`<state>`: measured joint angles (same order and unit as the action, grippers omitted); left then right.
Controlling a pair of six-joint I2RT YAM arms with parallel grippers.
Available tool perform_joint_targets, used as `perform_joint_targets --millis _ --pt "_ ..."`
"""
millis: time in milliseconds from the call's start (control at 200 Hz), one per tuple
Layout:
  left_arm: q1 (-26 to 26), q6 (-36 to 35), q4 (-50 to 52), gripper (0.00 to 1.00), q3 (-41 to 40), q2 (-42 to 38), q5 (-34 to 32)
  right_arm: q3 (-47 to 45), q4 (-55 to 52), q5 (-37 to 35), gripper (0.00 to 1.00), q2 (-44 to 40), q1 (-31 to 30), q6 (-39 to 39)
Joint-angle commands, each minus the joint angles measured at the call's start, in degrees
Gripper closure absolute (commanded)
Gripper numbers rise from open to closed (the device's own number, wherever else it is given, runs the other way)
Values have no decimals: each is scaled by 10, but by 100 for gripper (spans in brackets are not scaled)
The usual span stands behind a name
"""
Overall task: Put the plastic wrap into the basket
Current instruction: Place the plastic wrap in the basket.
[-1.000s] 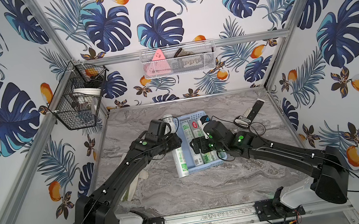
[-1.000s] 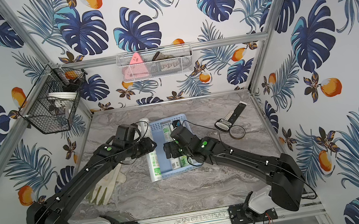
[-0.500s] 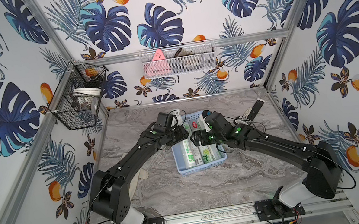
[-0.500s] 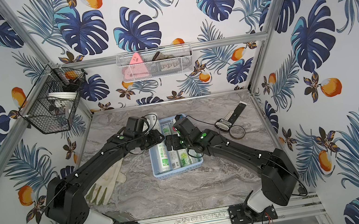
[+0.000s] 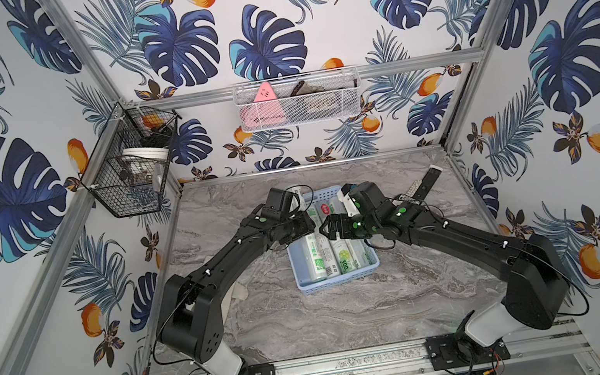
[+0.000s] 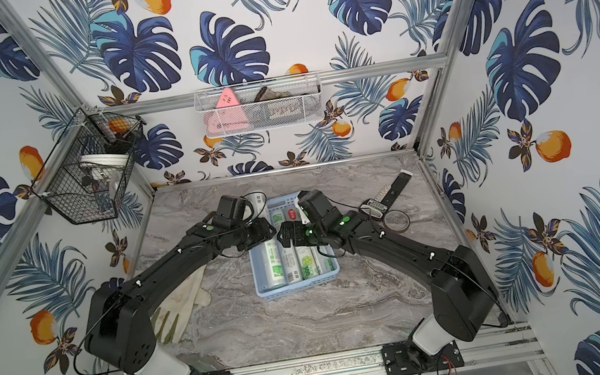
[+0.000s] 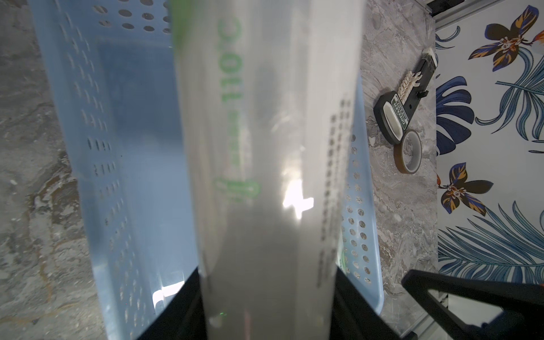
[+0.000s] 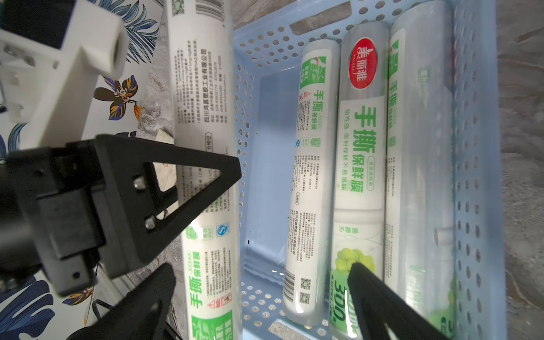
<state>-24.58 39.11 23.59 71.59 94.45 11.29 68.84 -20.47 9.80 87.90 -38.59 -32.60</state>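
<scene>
The light-blue basket (image 5: 340,284) sits mid-table with three plastic wrap rolls (image 8: 362,147) lying side by side in it. My left gripper (image 5: 306,226) is shut on another plastic wrap roll (image 8: 203,117), white with green print, which runs lengthwise over the basket's empty left part. In the left wrist view this roll (image 7: 265,147) fills the middle, held in the left gripper (image 7: 268,309), with the basket (image 7: 117,147) beneath. My right gripper (image 8: 259,294) is open above the basket's middle, close to the left gripper (image 8: 191,182). Both top views show this right gripper (image 6: 283,236).
A black-and-grey remote (image 6: 389,192) and a tape ring (image 6: 397,222) lie right of the basket. A white glove (image 6: 183,309) lies under the left arm. A black wire basket (image 5: 129,174) and a white mesh basket (image 5: 297,101) hang on the walls.
My left gripper has carried its roll from the air at the basket's left side to over the basket's empty left part. The right gripper has drawn back a little and stays open.
</scene>
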Motion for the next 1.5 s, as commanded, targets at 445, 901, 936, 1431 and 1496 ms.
perform_joint_targets --millis 445,901,936,1431,1496 --pt "17 -19 1 64 29 67 -45 20 -2 42 4 54 5 -12" --pt "17 -11 -19 62 20 113 -21 39 -36 -12 5 87 4 3" --pt "17 -13 -17 63 21 117 -24 38 -35 -12 5 90 4 4" --pt "16 -13 -7 55 21 147 -47 44 -26 -13 5 125 4 1" --pt "16 -12 -4 53 23 147 -50 43 -26 -13 5 124 4 2"
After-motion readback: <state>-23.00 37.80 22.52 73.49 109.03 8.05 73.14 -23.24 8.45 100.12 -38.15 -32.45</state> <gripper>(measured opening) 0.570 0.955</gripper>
